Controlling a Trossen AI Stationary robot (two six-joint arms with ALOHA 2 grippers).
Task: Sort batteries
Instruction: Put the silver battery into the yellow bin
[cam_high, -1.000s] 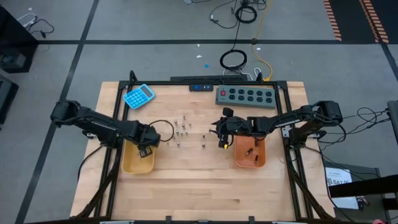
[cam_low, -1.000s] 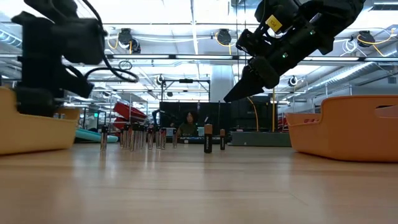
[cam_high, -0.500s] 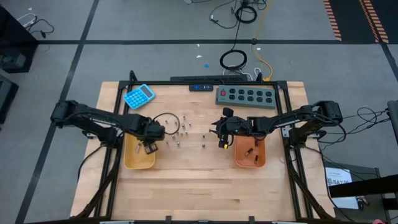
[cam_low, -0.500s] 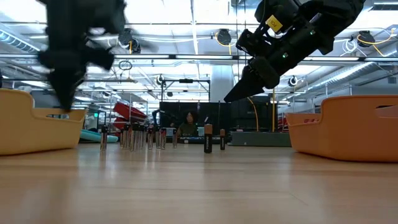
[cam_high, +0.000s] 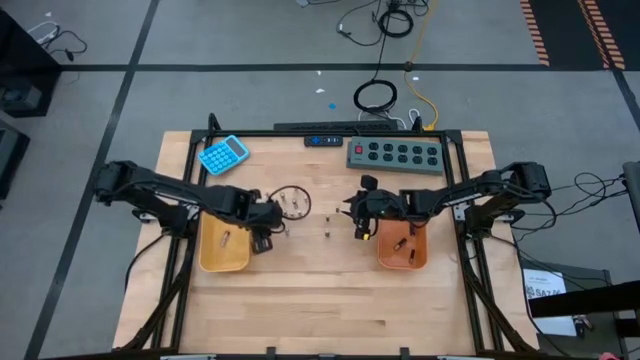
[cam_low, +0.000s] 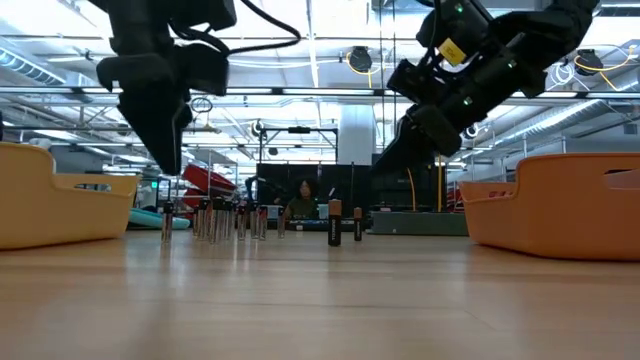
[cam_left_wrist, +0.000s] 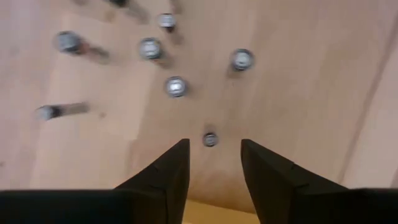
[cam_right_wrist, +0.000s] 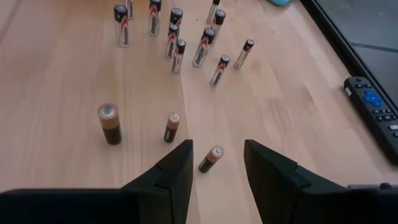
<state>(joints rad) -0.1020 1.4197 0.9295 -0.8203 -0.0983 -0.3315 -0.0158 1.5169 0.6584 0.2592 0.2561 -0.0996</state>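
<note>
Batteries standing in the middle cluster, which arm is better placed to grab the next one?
Left. The left gripper hangs open right over the cluster of batteries; the right gripper sits nearer the orange tray.

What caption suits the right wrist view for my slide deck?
Open right gripper hovers over an upright battery, with more batteries standing beyond on the wooden table.

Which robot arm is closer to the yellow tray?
The left one. The left pincer hovers just past the yellow tray, on its side toward the standing batteries. The right pincer is across the table, beside the orange tray.
</note>
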